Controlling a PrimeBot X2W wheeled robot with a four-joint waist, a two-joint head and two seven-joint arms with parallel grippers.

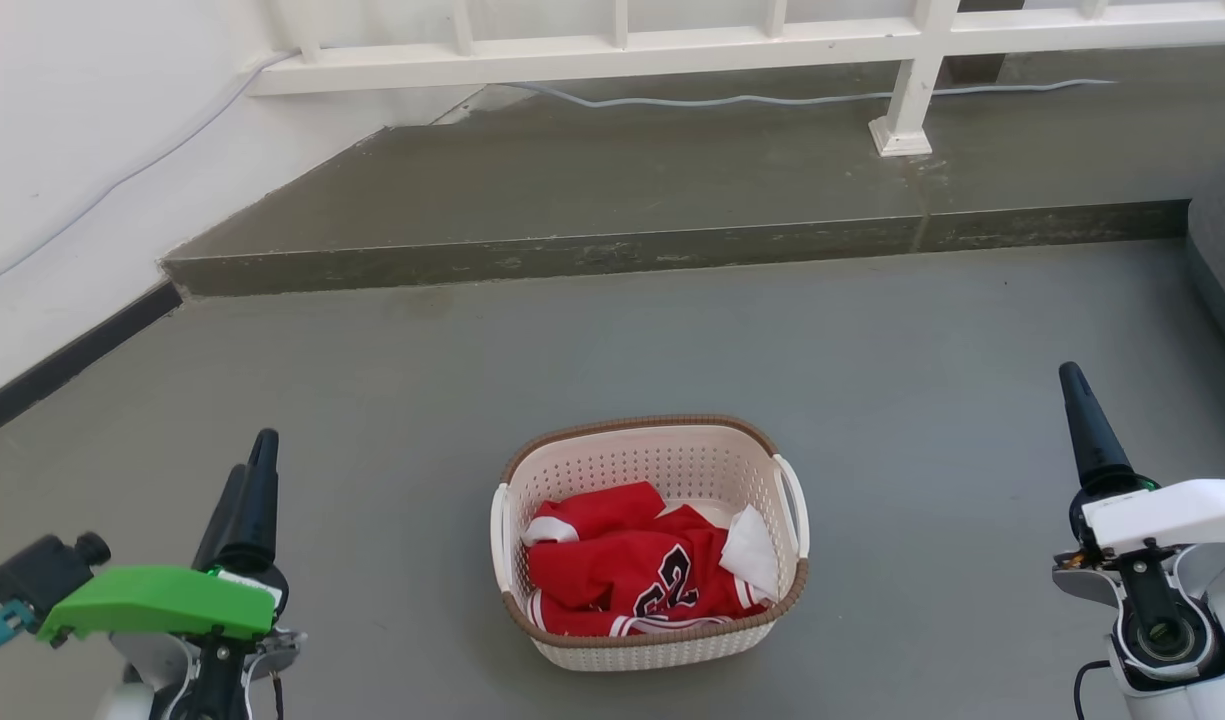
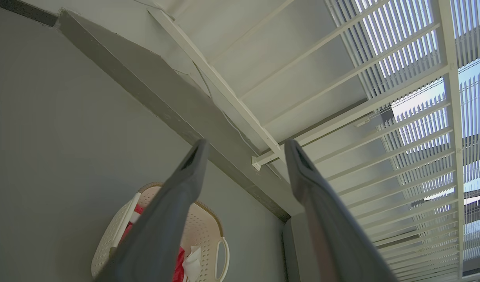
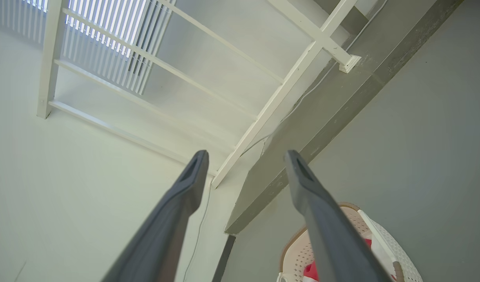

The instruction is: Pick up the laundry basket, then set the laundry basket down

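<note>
Laundry basket (image 1: 662,462) sat on the grey floor (image 1: 902,380), centred ahead of the robot and short of the raised step (image 1: 672,175). Inside lay a crumpled red jersey (image 1: 622,575) and a white cloth (image 1: 754,548). Left tool (image 2: 246,145) was released, fingers spread, empty, well to the basket's left. Right tool (image 3: 246,153) was likewise released and empty, well to its right. White railing (image 1: 612,45) ran behind the step.

Grey floor (image 1: 672,340) meets a raised concrete step (image 1: 672,190), white railing (image 1: 572,50) and white wall (image 1: 72,120) behind.
</note>
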